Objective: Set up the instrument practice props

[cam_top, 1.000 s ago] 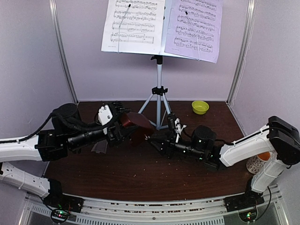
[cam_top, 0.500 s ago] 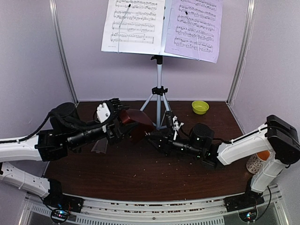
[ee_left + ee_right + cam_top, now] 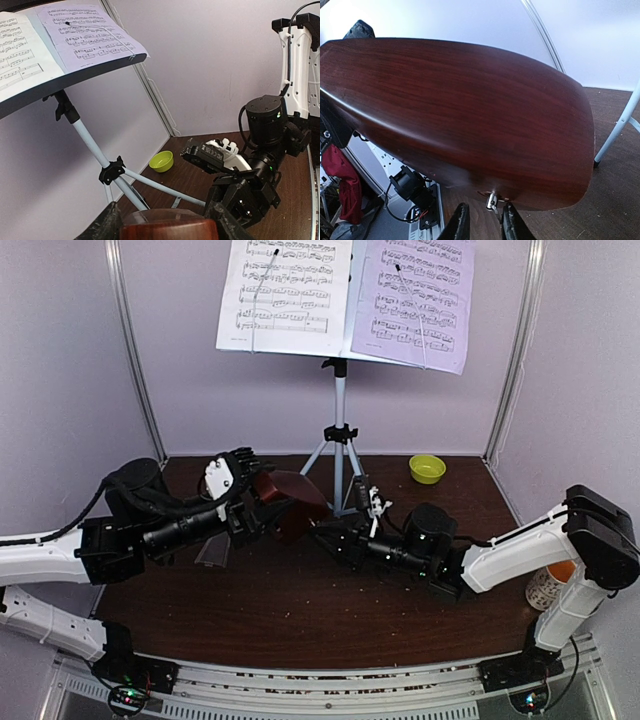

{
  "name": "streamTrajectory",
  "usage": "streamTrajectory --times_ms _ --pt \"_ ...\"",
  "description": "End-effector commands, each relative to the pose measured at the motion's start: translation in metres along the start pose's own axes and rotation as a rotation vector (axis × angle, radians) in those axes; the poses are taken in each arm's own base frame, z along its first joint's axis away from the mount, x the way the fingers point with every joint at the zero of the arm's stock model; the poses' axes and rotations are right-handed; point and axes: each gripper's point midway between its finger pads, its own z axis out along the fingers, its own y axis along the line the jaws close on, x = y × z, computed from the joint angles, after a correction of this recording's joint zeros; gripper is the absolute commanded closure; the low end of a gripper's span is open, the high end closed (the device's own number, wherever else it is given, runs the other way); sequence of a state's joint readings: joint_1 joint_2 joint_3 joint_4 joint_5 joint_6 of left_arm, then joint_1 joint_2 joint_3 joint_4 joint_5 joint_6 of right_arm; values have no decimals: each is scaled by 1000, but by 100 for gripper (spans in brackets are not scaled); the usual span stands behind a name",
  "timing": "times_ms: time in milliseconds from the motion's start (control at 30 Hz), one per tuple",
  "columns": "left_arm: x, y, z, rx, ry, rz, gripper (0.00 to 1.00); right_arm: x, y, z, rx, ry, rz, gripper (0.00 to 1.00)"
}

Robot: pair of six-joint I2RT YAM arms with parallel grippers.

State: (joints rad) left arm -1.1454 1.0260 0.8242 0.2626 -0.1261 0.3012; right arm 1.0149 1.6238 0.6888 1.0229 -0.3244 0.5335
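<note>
Your left fingers [image 3: 106,226] clamp the small dark-red wooden pyramid metronome [image 3: 287,502]. They hold it tilted above the dark brown tabletop [image 3: 300,610], just in front of the silver-black tripod of the white music stand [image 3: 340,430].

The coming move turns on the small silver winding key [image 3: 491,201] that sticks out of the metronome's side. In the right wrist view it lies straight ahead of your right fingers [image 3: 460,222], just at their tips and close to the right-hand finger. Those fingers stand narrow, with most of the space to the left of the key, so I judge it is not yet pinched. Your right arm is the free one, and it is lined up on the key.

The metronome's body is smooth, glossy, grained wood with rounded edges. The key is a thin metal stub and likely slippery.

The white printed music sheet [image 3: 285,290] and the lavender printed music sheet [image 3: 415,295] rest side by side on the stand, well above.
</note>
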Motion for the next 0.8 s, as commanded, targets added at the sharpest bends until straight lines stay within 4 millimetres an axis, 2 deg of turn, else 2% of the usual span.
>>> streamTrajectory --times_ms 0,200,267,767 --pt "-51 25 -11 -87 -195 -14 82 -25 14 3 -35 -75 12 80" --pt "-48 25 -12 -94 -194 1 82 -30 12 0 -41 -91 72 92" --pt "-49 26 -14 -100 -200 5 83 -34 12 0 -49 -105 99 100" --pt "-54 18 -28 -79 -276 68 84 -72 9 -12 -260 -283 506 100"
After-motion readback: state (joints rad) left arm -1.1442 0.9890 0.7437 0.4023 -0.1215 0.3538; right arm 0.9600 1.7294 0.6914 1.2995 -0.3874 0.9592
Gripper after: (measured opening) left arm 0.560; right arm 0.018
